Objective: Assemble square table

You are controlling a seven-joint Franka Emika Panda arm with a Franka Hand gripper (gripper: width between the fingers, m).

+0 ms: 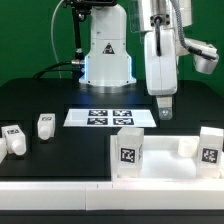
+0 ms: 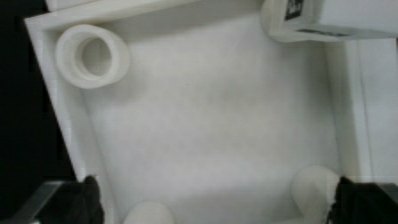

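1. The white plastic square tray-like top (image 1: 165, 168) lies flat at the exterior view's lower right, raised rim upward. The wrist view shows its smooth face and a round ringed corner hole (image 2: 93, 55).
2. Two short white block legs with black-and-white tags stand upright at the top: the left leg (image 1: 128, 150) and the right leg (image 1: 208, 150), as the exterior view shows them.
3. Two more tagged legs, a nearer leg (image 1: 13, 140) and a farther leg (image 1: 45, 125), sit near each other at the exterior view's left, well apart from the top.

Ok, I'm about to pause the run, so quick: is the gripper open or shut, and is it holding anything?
Gripper: open, holding nothing, above the top.
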